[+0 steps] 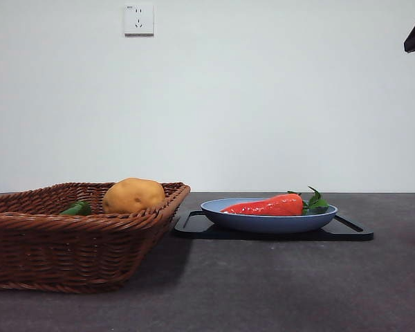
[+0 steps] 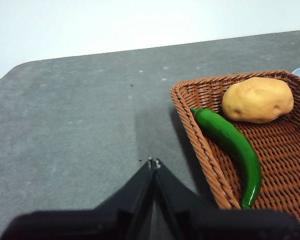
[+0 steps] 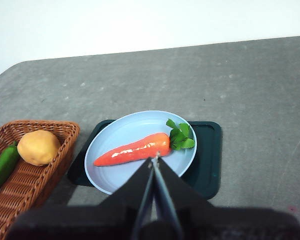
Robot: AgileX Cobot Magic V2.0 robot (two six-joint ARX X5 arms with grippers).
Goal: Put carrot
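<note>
Soft, even light fills all three views, bright on the white wall point(image 1: 263, 104) and without hard glare. In the front view the wicker basket point(image 1: 69, 242) throws a broad, diffuse shadow toward the dark tray point(image 1: 353, 232), and the near tabletop point(image 1: 277, 290) looks dim and slightly grainy. The carrot point(image 3: 135, 150) carries small white highlights along its glossy skin, which suggests light from overhead. In the left wrist view the green pepper point(image 2: 235, 145) shows a thin sheen, and a faint shadow lies on the grey surface beside the basket rim. Both wrist views are sharp at mid-distance, while the black jaws at the bottom edge are soft, underexposed and nearly featureless. The table's far edge bows slightly in these views.
</note>
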